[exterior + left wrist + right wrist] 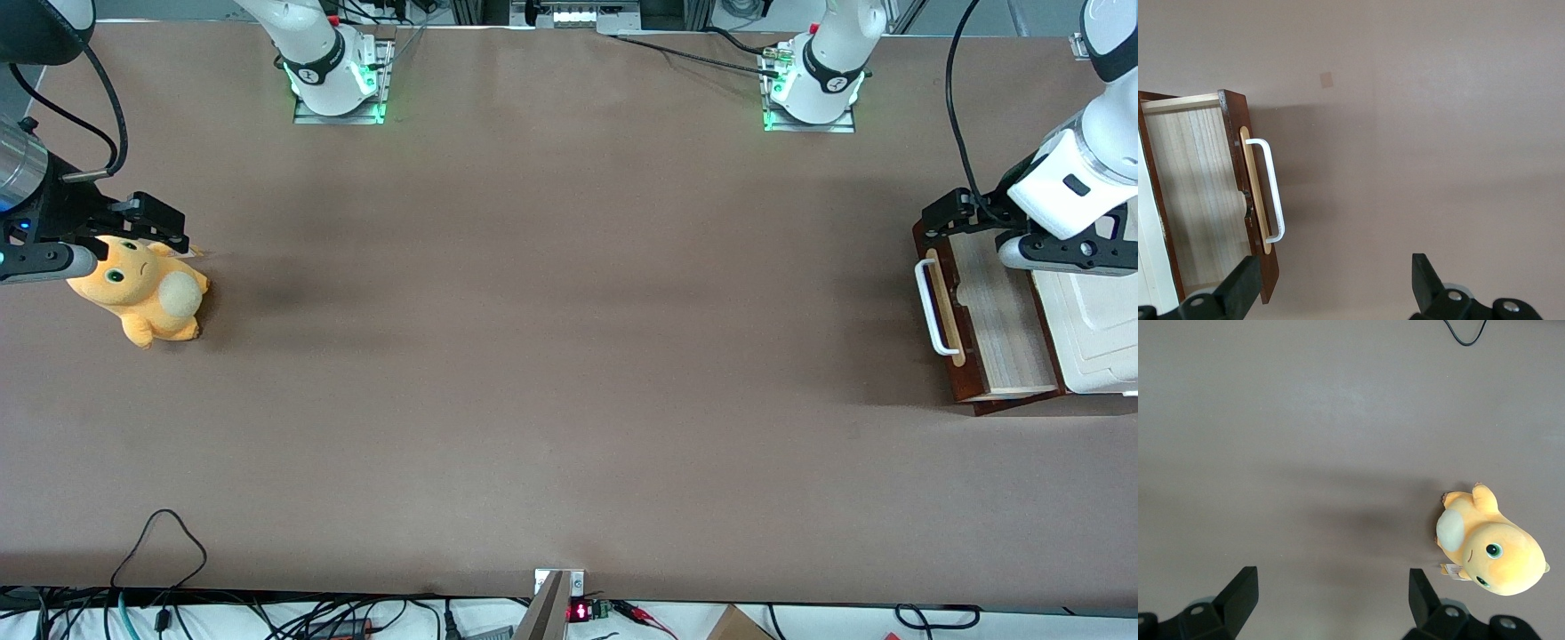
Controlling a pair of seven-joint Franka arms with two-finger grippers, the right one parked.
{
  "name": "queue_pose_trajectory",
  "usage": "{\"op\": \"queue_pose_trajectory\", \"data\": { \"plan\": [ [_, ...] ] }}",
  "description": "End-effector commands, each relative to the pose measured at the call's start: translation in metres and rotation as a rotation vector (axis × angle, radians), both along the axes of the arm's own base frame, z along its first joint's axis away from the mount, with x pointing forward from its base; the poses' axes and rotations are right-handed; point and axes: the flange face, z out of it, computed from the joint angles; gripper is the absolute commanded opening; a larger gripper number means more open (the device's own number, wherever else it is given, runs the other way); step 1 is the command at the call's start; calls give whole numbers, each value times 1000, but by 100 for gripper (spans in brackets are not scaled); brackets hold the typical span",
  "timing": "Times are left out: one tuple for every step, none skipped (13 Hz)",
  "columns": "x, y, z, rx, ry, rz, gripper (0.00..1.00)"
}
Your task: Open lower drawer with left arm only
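The lower drawer (996, 311) stands pulled out of its white cabinet (1102, 320) at the working arm's end of the table, its pale wood inside showing. Its white bar handle (929, 307) runs along a pale strip on the dark reddish-brown front. The left arm's gripper (947, 213) hovers above the drawer's corner farthest from the front camera, touching nothing. In the left wrist view the drawer (1198, 193) and handle (1271, 190) lie below the gripper (1336, 283), which is open and holds nothing. One black finger (1245, 280) hangs over the drawer front's corner.
An orange-yellow plush toy (142, 289) lies at the parked arm's end of the table, also seen from the right wrist as the plush toy (1491, 547). Two arm bases (338, 80) (813, 84) stand farthest from the front camera. A black cable loop (160, 533) lies near the front edge.
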Motion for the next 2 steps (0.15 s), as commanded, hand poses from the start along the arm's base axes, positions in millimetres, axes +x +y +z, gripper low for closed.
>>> {"op": "queue_pose_trajectory", "data": {
  "plan": [
    [-3, 0, 9, -29, -18, -14, 100],
    [-3, 0, 9, -28, -20, -17, 100]
  ]
}}
